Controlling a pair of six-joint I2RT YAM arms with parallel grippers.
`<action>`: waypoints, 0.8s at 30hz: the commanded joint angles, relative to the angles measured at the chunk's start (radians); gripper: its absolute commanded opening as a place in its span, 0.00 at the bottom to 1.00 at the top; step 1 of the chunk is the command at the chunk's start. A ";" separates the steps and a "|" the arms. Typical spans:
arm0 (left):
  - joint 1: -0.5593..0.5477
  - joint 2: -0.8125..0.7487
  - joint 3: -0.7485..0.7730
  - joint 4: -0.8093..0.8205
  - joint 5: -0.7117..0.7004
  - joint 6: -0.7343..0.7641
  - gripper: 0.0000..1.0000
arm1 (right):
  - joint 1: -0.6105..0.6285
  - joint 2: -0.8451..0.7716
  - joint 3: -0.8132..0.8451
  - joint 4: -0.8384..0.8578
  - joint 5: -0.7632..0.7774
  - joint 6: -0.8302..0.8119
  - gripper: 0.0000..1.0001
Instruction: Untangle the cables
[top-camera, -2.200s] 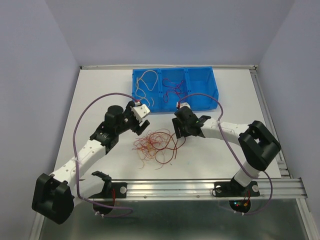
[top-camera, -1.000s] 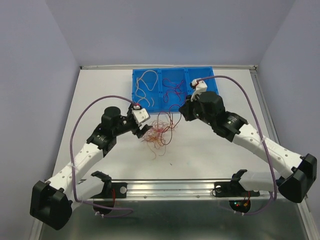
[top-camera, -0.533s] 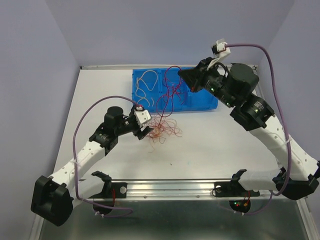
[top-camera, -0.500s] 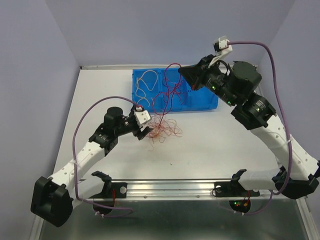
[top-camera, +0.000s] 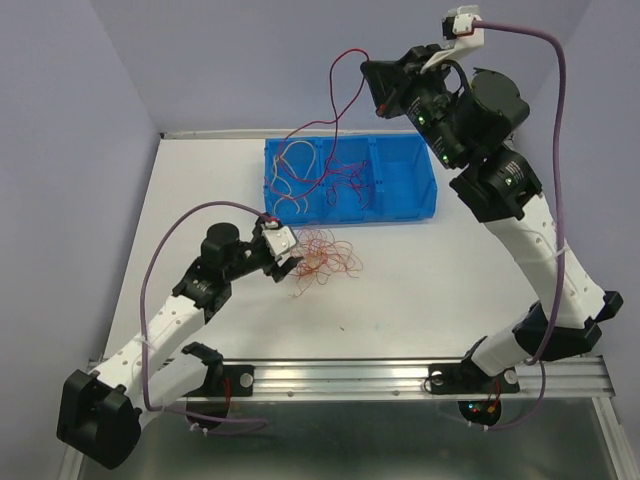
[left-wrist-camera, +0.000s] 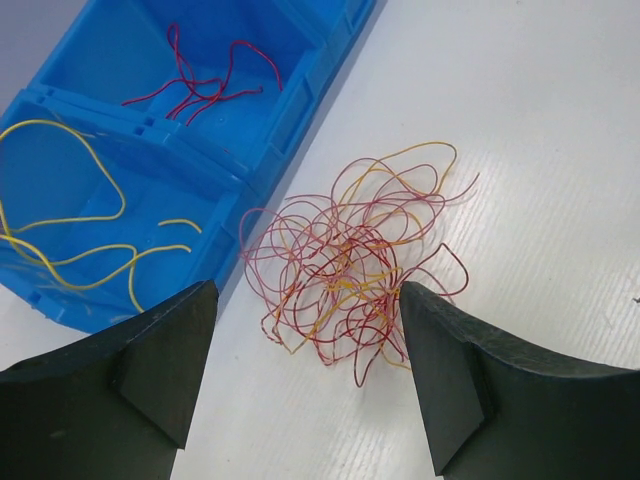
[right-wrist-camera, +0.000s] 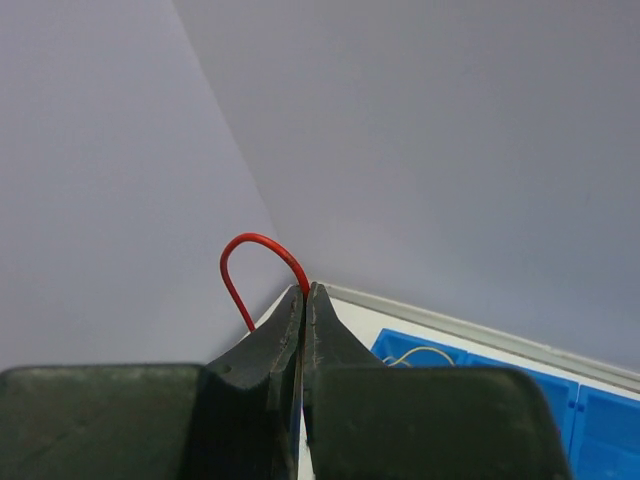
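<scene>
A single thin dark red wire (top-camera: 333, 72) was held pinched between the closed fingers of the right end effector (top-camera: 380, 92), which was poised high above the blue plastic three-compartment bin (top-camera: 412, 196). In the right wrist view the jaws were seen pressed together on that wire, with a short loop of it arching out beyond the tips. From the grip the wire was draped down towards the left part of the bin. Whether its lower end was free of the other wires could not be told.

The left end effector (top-camera: 286, 262) was held wide open, low over the white worktop (top-camera: 440, 285), with nothing between its fingers (left-wrist-camera: 160, 360). Just ahead of it, beside the bin's near wall, a loose tangle of thin dark red and orange-pink wires (left-wrist-camera: 350, 262) was seen lying on the worktop.

A few cream-white wires (left-wrist-camera: 70, 235) were seen in the bin's left compartment, and several dark red wires (left-wrist-camera: 205, 85) in the middle one. The task was therefore judged to be partly done: some strands were sorted and one was in hand, while the many looped strands of the tangle were yet to be drawn apart.
</scene>
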 joint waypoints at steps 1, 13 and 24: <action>-0.003 -0.058 -0.025 0.100 -0.046 -0.030 0.85 | 0.005 0.036 0.138 0.036 0.119 -0.051 0.00; 0.067 -0.054 -0.007 0.207 -0.364 -0.195 0.84 | 0.003 0.219 0.287 0.083 0.294 -0.181 0.00; 0.176 -0.002 0.023 0.207 -0.306 -0.232 0.83 | -0.053 0.305 0.304 0.160 0.401 -0.253 0.00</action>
